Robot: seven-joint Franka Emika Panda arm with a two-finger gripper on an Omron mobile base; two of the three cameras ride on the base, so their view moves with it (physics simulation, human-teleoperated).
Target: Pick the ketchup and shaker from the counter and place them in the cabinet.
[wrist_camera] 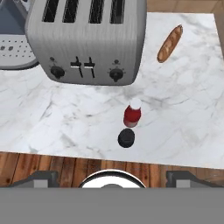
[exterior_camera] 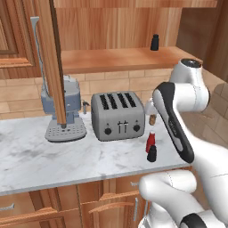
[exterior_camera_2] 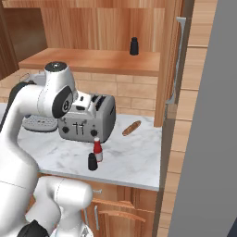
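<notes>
While the arm bends up over the tabletop edge: the hand faces down at the marble.
End effector point(wrist_camera: 112, 175): jaws spread wide, holding nothing, high above the bottles.
Shaker point(wrist_camera: 126, 138): one on the tabletop point(exterior_camera: 40, 160), near the front edge, just beside the ketchup.
Ketchup point(wrist_camera: 132, 113): one, upright, right behind that shaker.
Toaster point(wrist_camera: 87, 39): one, four slots, farther back.
Tan oval item point(wrist_camera: 169, 43): one, right of the toaster.
Coffee machine point(exterior_camera: 66, 111): one, left.
Cabinet point(exterior_camera: 116, 58): door open; a second black shaker point(exterior_camera: 155, 42) on its shelf.
</notes>
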